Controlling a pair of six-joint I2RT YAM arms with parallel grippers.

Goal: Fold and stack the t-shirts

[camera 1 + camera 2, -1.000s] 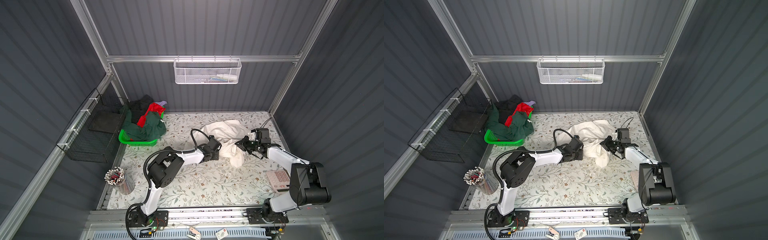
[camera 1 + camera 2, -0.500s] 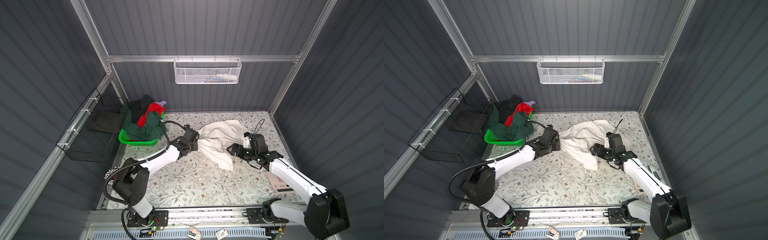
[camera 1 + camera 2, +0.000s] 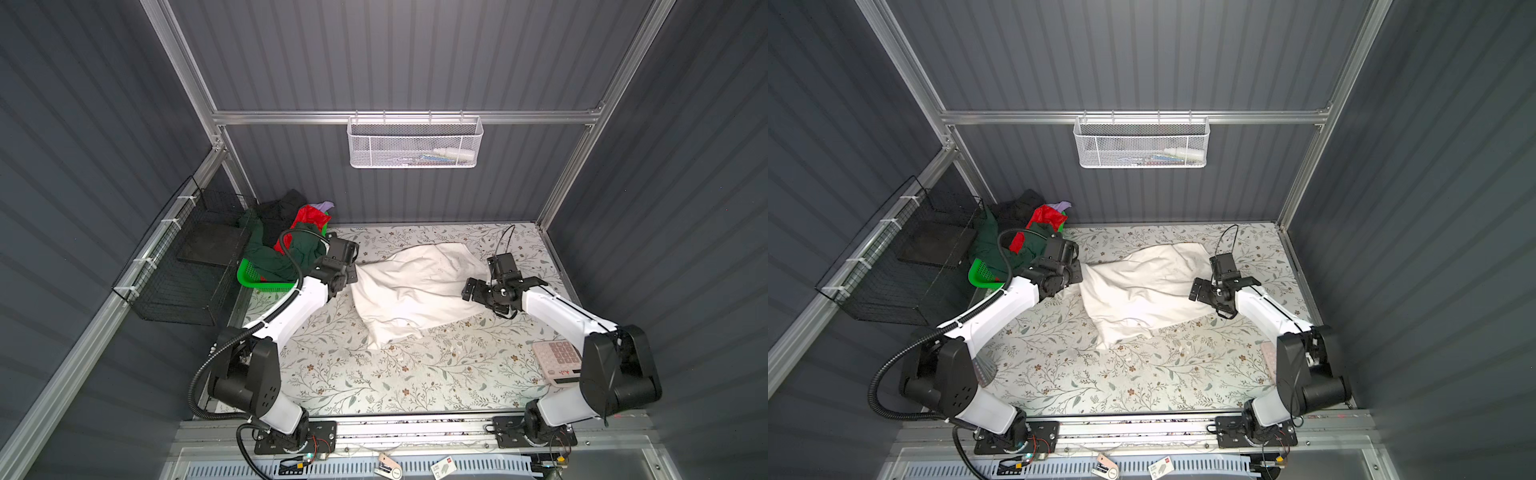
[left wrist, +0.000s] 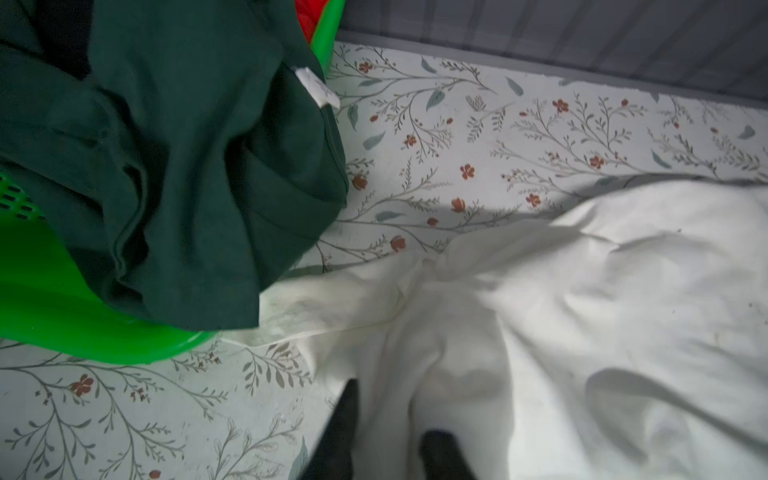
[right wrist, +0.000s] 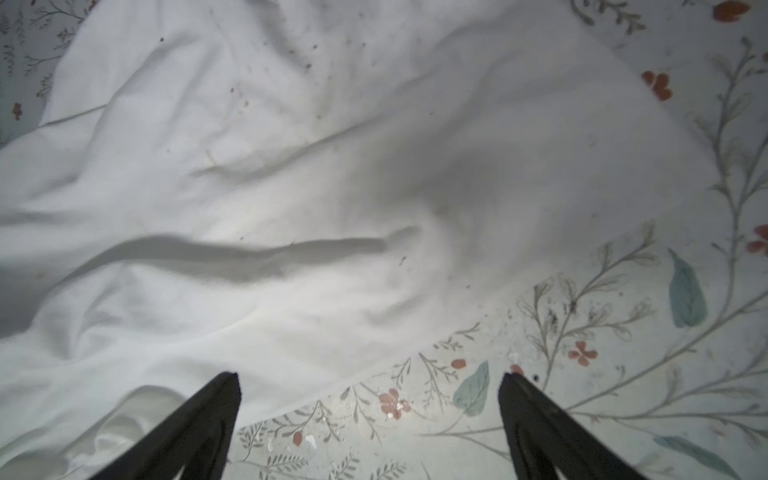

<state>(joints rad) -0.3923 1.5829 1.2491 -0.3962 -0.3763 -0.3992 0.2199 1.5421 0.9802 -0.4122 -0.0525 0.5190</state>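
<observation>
In both top views your arms have swung apart since a second ago; the cream-white t-shirt [image 3: 415, 291] [image 3: 1142, 291], then bunched between them, now lies stretched across the table [image 3: 374, 374], so I judge it ready for folding. Left wrist view: the left gripper [image 4: 392, 409] sits at the shirt's edge near the green basket [image 4: 62, 316]; its fingers stand part-way apart with cloth between, and you cannot tell whether they still pinch it. Right wrist view: the right gripper [image 5: 370, 376] gapes wide and holds nothing; the shirt's edge passes under one finger.
</observation>
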